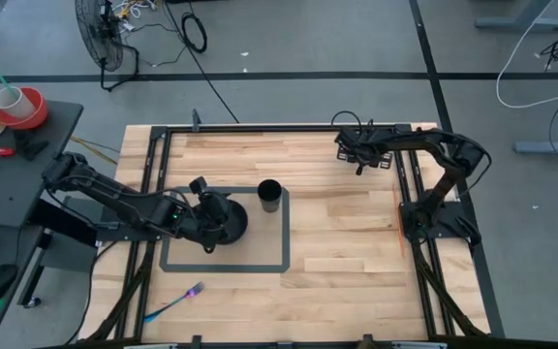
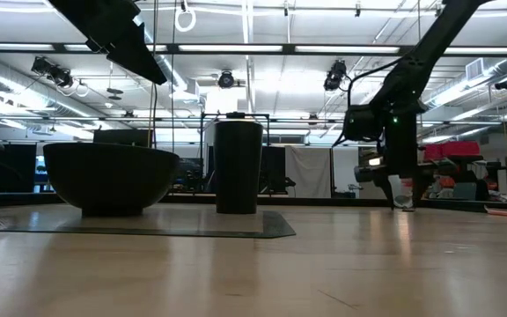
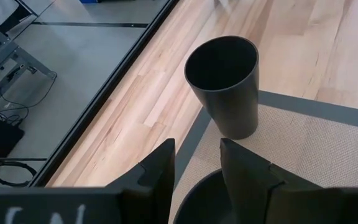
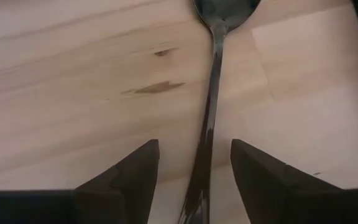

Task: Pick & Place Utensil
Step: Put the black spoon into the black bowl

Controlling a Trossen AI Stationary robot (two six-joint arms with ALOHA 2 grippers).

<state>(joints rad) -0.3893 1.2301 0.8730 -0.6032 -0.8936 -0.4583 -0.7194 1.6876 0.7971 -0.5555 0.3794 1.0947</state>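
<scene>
A dark metal spoon (image 4: 211, 93) lies flat on the wood near the table's far right edge, with its bowl end (image 4: 225, 9) pointing away from my right gripper. My right gripper (image 4: 194, 147) (image 1: 359, 158) is open and low over the spoon, one finger on each side of the handle, and I see no touch. My left gripper (image 3: 196, 144) (image 1: 219, 211) is open and hovers above the black bowl (image 1: 238, 221) (image 2: 111, 176). The black cup (image 3: 224, 81) (image 1: 269, 195) (image 2: 238, 167) stands upright just beyond the bowl. Bowl and cup stand on a grey-bordered mat (image 1: 260, 264).
A blue and purple utensil (image 1: 176, 303) lies on the wood near the table's near left corner. A black frame (image 1: 407, 194) runs along the table's sides. Bare wood lies between the mat and the right arm.
</scene>
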